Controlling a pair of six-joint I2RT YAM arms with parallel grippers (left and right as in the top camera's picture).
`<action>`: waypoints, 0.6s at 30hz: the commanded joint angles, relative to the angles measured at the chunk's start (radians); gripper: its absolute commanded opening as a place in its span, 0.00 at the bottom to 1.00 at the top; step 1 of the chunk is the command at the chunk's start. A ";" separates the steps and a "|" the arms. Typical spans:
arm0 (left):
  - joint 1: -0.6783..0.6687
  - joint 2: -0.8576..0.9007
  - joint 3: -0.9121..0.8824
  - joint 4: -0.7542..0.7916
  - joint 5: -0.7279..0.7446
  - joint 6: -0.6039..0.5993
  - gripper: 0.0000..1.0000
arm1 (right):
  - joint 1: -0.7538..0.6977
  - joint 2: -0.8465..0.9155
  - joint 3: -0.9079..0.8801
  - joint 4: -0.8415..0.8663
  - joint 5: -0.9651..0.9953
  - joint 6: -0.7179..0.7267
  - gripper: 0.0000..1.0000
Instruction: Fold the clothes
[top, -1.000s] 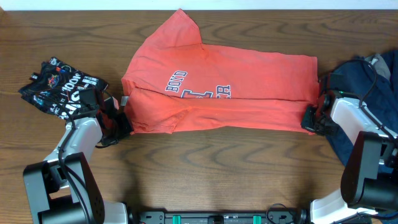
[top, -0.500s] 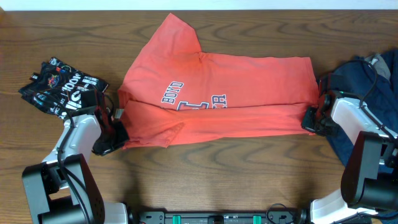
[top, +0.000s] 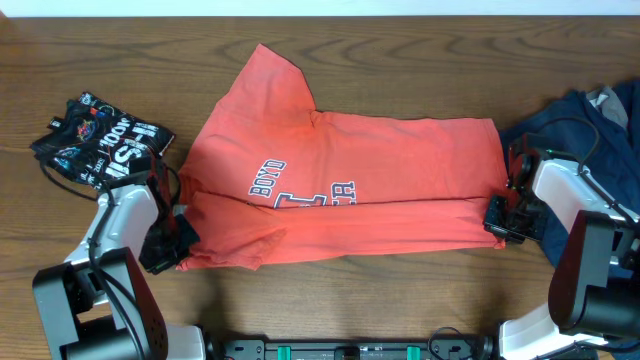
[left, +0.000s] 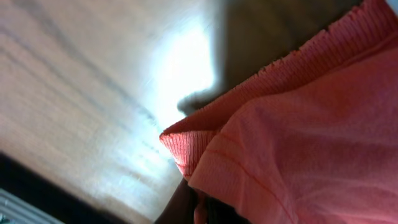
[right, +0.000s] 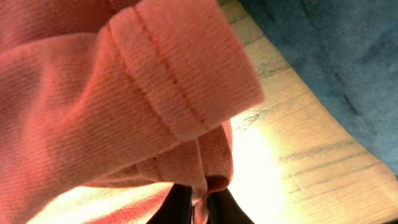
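The orange-red T-shirt stretches left to right between the left tool and right tool, each clamped on its near folded edge.

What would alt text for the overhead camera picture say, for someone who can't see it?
An orange-red T-shirt lies partly folded across a wooden table, its near edge pinched at both ends by the left tool and right tool. A black printed garment sits at far left, a navy garment at far right.
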 joint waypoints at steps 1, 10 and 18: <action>0.012 -0.013 0.043 -0.046 0.007 -0.003 0.33 | -0.008 0.012 0.036 -0.002 -0.031 -0.008 0.11; 0.012 -0.121 0.212 -0.137 0.035 0.008 0.68 | -0.008 -0.019 0.331 -0.167 -0.073 -0.019 0.45; 0.009 -0.181 0.235 -0.057 0.132 0.008 0.70 | -0.008 -0.016 0.357 -0.187 -0.080 -0.072 0.50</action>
